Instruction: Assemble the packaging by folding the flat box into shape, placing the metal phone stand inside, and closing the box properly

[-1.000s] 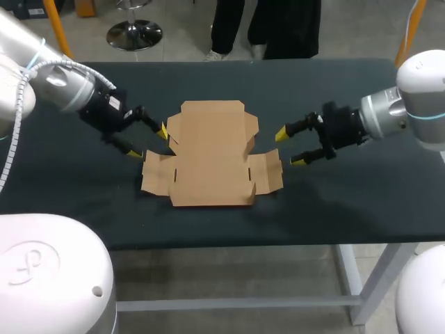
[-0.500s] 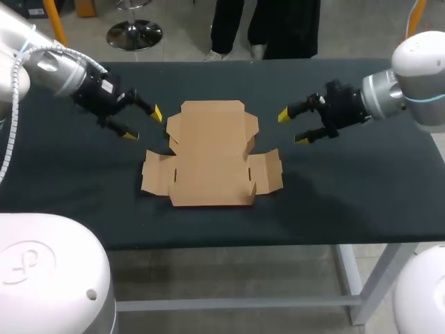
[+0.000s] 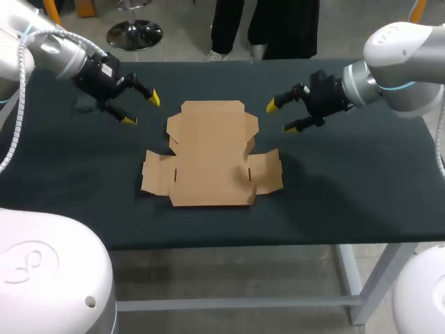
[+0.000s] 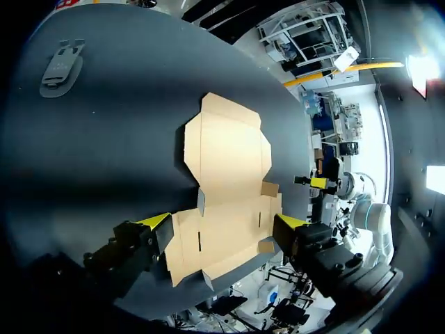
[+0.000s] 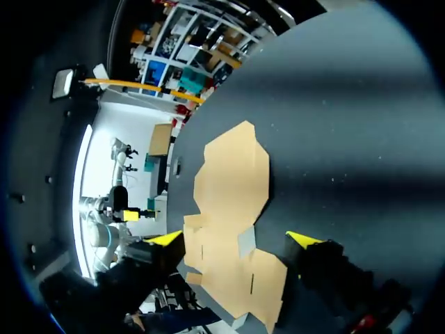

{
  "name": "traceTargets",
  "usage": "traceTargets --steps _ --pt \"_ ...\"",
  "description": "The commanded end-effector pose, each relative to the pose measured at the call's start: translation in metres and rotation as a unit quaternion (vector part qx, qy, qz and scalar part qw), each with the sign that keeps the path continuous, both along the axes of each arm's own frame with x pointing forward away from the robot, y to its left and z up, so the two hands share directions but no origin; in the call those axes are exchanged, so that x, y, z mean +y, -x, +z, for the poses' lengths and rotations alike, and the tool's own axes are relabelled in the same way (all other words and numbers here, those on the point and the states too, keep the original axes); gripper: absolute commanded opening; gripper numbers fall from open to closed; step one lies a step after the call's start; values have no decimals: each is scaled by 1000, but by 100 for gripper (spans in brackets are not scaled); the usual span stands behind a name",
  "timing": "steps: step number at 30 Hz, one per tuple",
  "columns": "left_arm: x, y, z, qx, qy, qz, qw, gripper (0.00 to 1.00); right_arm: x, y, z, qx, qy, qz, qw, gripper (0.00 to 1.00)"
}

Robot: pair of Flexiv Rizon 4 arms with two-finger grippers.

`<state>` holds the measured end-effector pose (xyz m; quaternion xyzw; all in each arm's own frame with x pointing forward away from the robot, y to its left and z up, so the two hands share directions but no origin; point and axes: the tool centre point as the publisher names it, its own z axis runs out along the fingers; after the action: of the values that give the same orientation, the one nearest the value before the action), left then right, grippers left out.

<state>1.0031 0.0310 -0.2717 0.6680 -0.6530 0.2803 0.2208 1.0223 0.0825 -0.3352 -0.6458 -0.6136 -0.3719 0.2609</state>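
The flat box lay unfolded in the middle of the dark table. The left tool hung above the table, just beyond the far left corner of the box, its fingers wide and holding nothing. The right tool hung by the far right corner, also wide and empty. A small grey piece, perhaps the phone stand, lay on the table well apart from the box.

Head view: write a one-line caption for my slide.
Unfolded flat cardboard box on the dark table, the open left gripper and open right gripper flanking its far flap.
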Motion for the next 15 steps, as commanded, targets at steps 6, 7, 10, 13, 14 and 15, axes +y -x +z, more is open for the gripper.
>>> traceTargets --steps 6,7,10,13,14,15 --pt "10 -29 -6 35 10 -23 999 100 12 -30 -29 28 -15 14 999 100" --pt "11 -30 -7 35 10 -23 999 100 13 -31 -31 31 -16 15 999 100" --pt "12 -33 -7 37 11 -23 999 100 17 -35 -37 34 -17 17 999 88" --pt "14 -36 -8 39 12 -22 999 100 20 -39 -43 38 -17 19 999 78" --pt "15 -37 -8 39 12 -22 999 100 21 -40 -44 39 -17 20 999 76" --pt "16 -38 -9 40 12 -21 999 100 22 -41 -45 39 -16 21 999 74"
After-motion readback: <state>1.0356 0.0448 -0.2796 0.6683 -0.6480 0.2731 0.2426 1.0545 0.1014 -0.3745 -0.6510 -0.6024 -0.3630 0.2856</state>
